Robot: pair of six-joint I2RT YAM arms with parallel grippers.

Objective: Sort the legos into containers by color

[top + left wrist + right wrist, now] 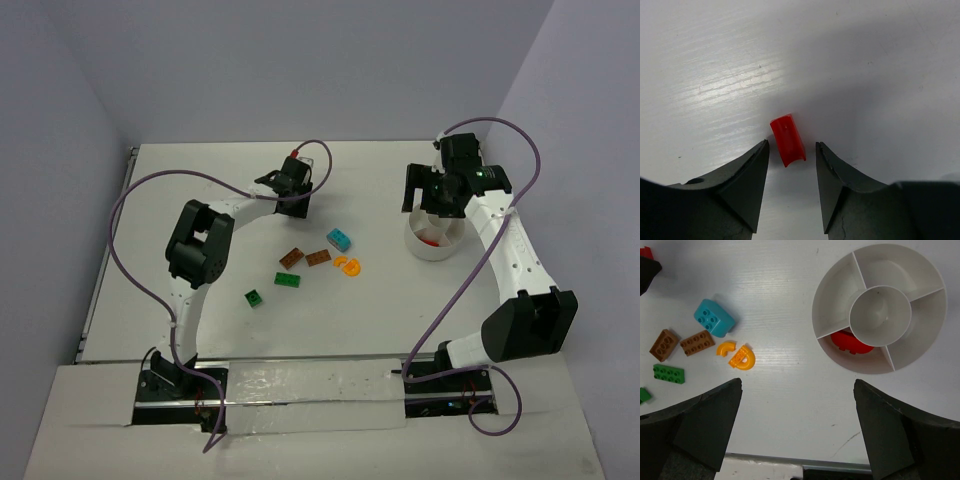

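Observation:
A small red curved lego (788, 140) lies on the white table, its near end between the tips of my left gripper (792, 150), which is open with a gap on each side of the piece. In the top view, that left gripper (290, 187) is at the far middle of the table. My right gripper (797, 390) is wide open and empty, hovering by the white divided bowl (832, 300), which has a red lego (852, 343) in one wedge. Teal (714, 317), brown (697, 342), orange (742, 358) and green (668, 373) legos lie loose to the bowl's left.
A second brown brick (664, 345), a small orange arc (726, 347) and another green piece (254, 298) lie in the loose group at mid-table. The bowl (425, 250) stands at the right. Purple cables loop over both arms.

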